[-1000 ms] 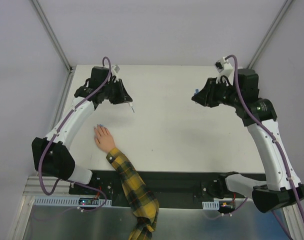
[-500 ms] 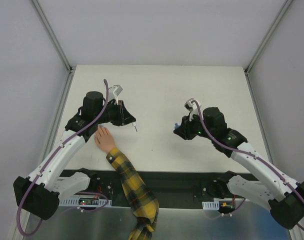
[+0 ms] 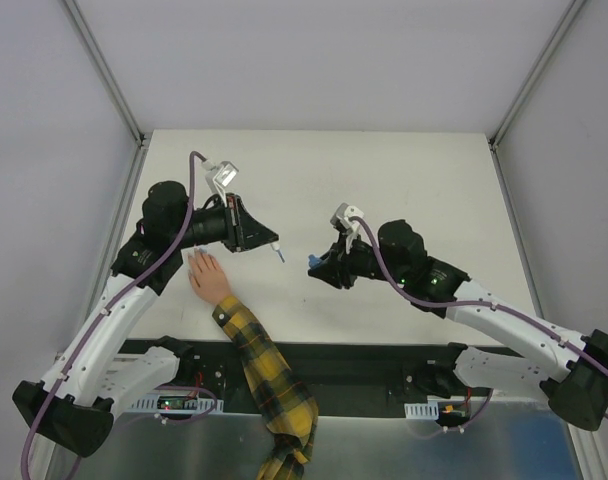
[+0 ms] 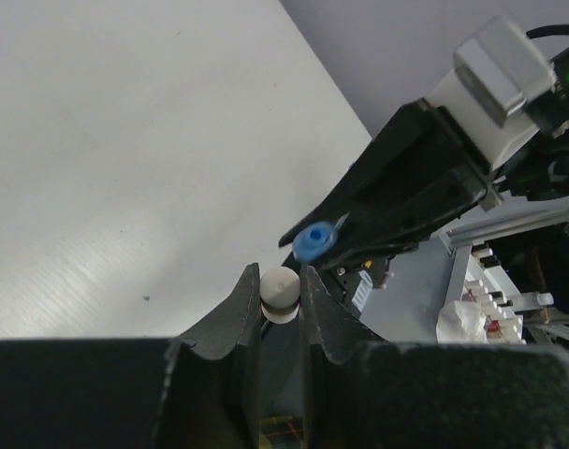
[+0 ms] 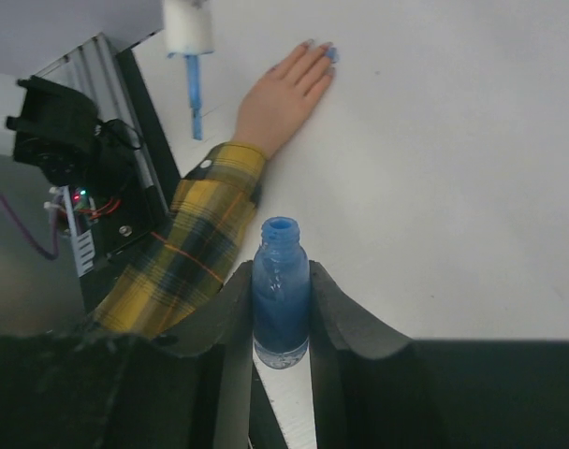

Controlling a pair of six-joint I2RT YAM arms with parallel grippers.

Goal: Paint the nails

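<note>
Holding the brush: left claw (image 4: 281,281), pressed together on the white cap (image 4: 281,292) of the brush (image 5: 193,89); blue stem points out from the claw, in the air above the tabletop (image 3: 384,190).
Holding the bottle: right claw (image 5: 280,281), closed around a small blue bottle (image 5: 281,304); stands upright between the fingers, mouth uncapped.
Brush and bottle: near each other over the middle of the tabletop, not touching; from the left wrist, the bottle mouth shows just up and right of the cap.
Hand (image 5: 280,98): peach-coloured, lies flat and palm down on the left front part of the tabletop, fingers pointing away from the arm bases; just beside the left claw in the top view, brush tip off to its side and clear of it.
Nails (image 5: 329,53): at the fingertips, tinted light blue where visible from the right wrist; too small to count.
Sleeve (image 5: 191,253): yellow-and-black plaid, runs from the wrist back over the near edge of the tabletop.
</note>
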